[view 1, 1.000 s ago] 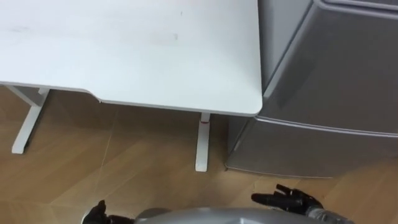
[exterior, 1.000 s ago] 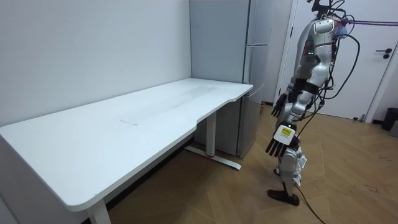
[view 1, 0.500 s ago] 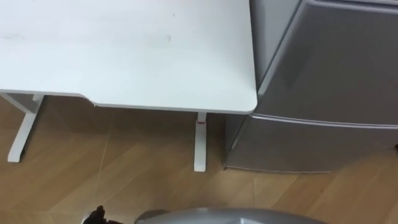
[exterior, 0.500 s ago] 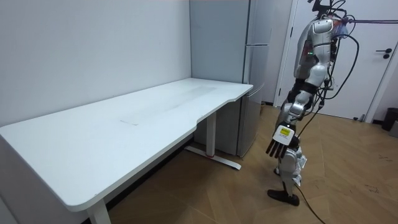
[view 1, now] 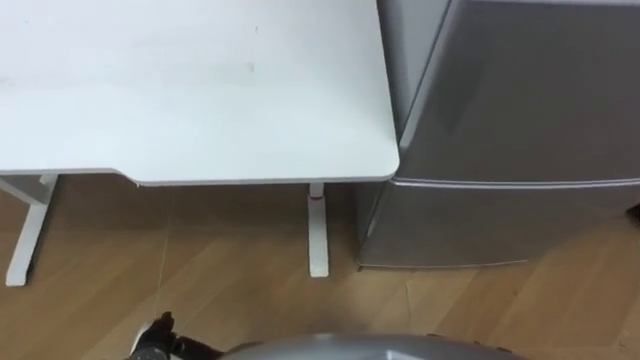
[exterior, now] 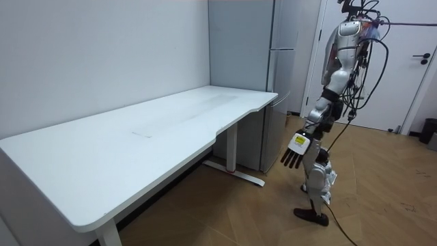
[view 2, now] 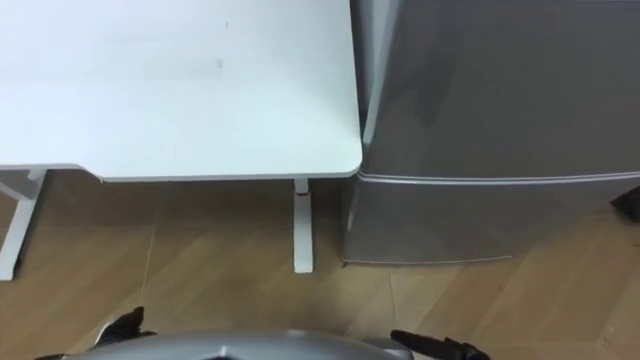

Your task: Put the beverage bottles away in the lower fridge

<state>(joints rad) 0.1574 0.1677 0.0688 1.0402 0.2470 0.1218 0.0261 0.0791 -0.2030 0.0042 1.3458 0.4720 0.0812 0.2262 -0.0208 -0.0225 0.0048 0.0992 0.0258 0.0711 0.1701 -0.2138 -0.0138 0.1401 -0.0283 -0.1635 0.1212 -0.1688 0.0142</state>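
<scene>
Stance: the robot stands upright on the light brown wooden floor (exterior: 382, 205), at the right of the room view, facing the fridge and the near end of the worktop.
Fridge: a tall grey two-door metal fridge (view 1: 520, 80) takes the upper right of the eye views, standing just beside the worktop's end.
Lower fridge door: the grey lower fridge door (view 1: 490, 225) sits at right centre, under a thin seam that parts it from the upper door, and it's shut flat.
Worktop: a big white rectangular worktop (view 1: 200, 90) spreads across the upper left. Its rounded corner comes close against the fridge's side. One white leg (view 1: 318, 235) drops to the floor just left of the lower fridge door.
Left hand: the left hand (view 1: 152, 338) peeks in at the bottom left edge of the eye views. In the room view it hangs low by the robot's side, fingers straight and spread, pointing down, holding nothing.
Right hand: the right hand (view 2: 440, 347) lies low at the bottom edge, right of centre, with dark fingers stretched out flat toward the frame's left and nothing in them.
Hand to door: the lower fridge door stands above the right hand in the frame, well apart from it, with bare wooden floor between the two. The left hand is further off, down at the lower left, below the worktop's front edge.
</scene>
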